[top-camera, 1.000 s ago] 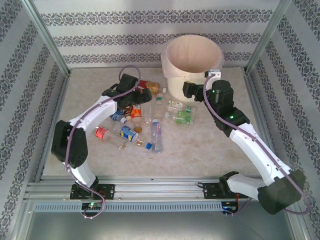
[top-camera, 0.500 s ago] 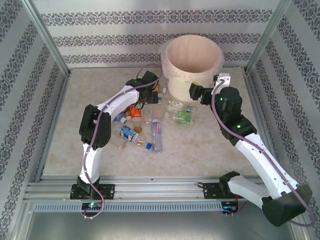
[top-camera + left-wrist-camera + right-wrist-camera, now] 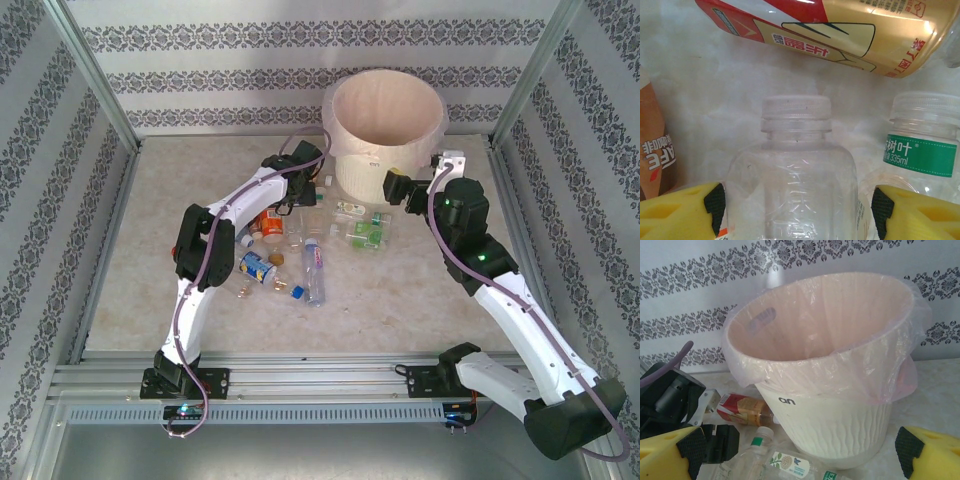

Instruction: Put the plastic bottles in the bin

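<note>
The bin point(image 3: 832, 422) wore a pinkish liner point(image 3: 840, 325); plastic bottles point(image 3: 314, 270) lay on the table point(image 3: 400, 290) beside it. The left gripper point(image 3: 797, 202) straddled a clear bottle point(image 3: 795, 150), part-open and not yet clamped. The right gripper point(image 3: 800, 452) gaped wide, empty.

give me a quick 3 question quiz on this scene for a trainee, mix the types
1. True or false: the bin lies tipped on its side.
2. What sits between the fingers of the left gripper? A) gold can B) clear bottle with a clear cap C) green-labelled bottle
3. Fill in: the jaws of the right gripper stand ___.
Key: 1 false; 2 B; 3 open.
</note>
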{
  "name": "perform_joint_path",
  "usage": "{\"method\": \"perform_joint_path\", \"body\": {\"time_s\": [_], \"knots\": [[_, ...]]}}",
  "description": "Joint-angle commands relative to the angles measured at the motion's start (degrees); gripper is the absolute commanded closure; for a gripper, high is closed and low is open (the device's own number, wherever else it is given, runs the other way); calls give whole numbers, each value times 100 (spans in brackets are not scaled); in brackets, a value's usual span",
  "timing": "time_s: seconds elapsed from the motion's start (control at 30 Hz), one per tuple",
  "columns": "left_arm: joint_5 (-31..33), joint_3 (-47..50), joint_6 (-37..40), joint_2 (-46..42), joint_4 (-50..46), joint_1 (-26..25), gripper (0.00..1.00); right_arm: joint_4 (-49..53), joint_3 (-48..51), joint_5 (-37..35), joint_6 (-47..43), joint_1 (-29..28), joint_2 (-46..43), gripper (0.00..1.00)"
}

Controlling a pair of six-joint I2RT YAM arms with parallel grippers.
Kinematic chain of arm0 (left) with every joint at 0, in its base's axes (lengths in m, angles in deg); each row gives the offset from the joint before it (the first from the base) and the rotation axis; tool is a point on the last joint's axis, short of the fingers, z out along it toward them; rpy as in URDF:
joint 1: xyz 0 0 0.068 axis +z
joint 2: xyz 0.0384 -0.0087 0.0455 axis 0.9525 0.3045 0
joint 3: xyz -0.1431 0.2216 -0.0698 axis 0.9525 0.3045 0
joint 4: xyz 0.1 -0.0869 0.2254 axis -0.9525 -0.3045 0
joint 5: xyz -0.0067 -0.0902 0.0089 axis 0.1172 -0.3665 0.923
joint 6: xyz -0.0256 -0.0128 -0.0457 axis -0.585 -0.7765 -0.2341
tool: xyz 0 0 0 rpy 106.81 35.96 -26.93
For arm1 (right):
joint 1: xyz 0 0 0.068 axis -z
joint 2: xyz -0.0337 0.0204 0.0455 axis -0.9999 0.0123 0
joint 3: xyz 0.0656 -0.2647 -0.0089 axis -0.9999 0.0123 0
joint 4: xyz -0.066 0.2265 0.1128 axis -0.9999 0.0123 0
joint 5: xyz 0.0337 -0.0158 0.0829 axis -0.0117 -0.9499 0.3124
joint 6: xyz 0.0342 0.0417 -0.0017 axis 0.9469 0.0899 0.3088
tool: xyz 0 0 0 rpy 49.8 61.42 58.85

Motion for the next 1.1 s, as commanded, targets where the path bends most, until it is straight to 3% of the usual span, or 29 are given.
{"method": "perform_joint_path", "body": {"time_s": [0.0,0.43,0.67,0.87,1.07], "knots": [[-64,-70,-142,104,-190,122,21,28,57,170,-152,21,-94,2],[-265,-86,-28,37,83,162,47,10,36,120,-275,12,-97,2],[-382,-35,159,-604,206,223,54,-120,20,384,-260,12,-37,2],[-1018,329,452,-1491,785,224,57,-248,87,615,14,29,43,2],[-2298,1240,500,-2504,2075,233,57,-559,171,1136,313,73,175,2]]}}
